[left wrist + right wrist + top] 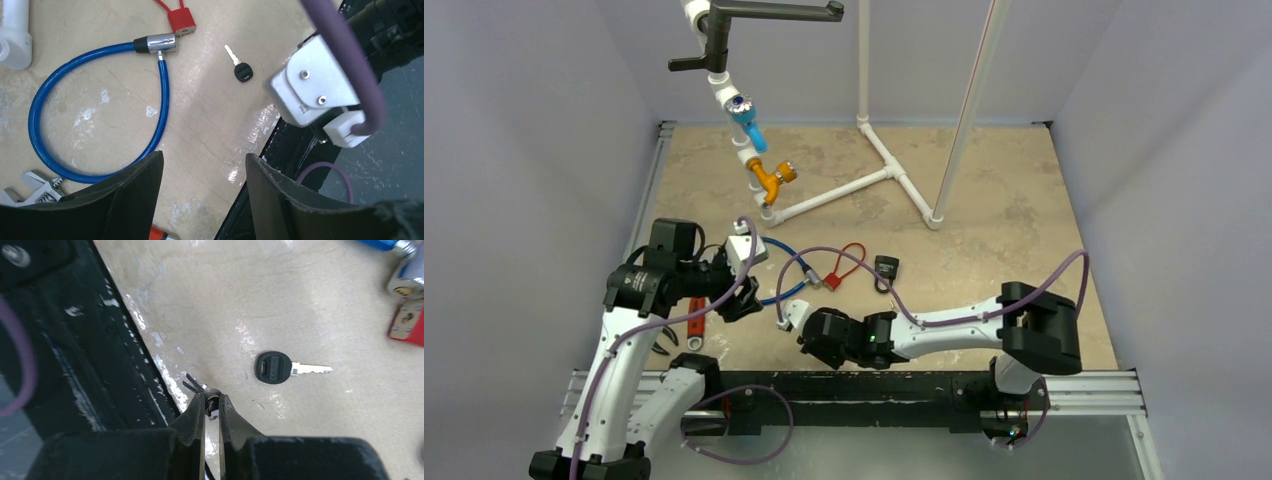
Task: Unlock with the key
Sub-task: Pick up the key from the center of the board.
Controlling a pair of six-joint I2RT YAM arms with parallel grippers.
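A blue cable lock [35, 110] lies looped on the table, its silver cylinder [156, 43] next to a red padlock [181, 21]. A black-headed key [242, 70] lies flat on the table, apart from both grippers; it also shows in the right wrist view [274, 367]. My right gripper [212, 401] is shut on a small dark-headed key whose silver blade tips [194, 385] stick out past the fingertips, low over the table's near edge. My left gripper [205, 162] is open and empty, above the table beside the cable loop.
A red-handled adjustable wrench [694, 322] lies under the left arm. A black padlock [886, 267] sits right of the red padlock [833, 282]. A white PVC pipe frame [864, 185] with blue and orange valves stands at the back. The black rail [75, 365] borders the near edge.
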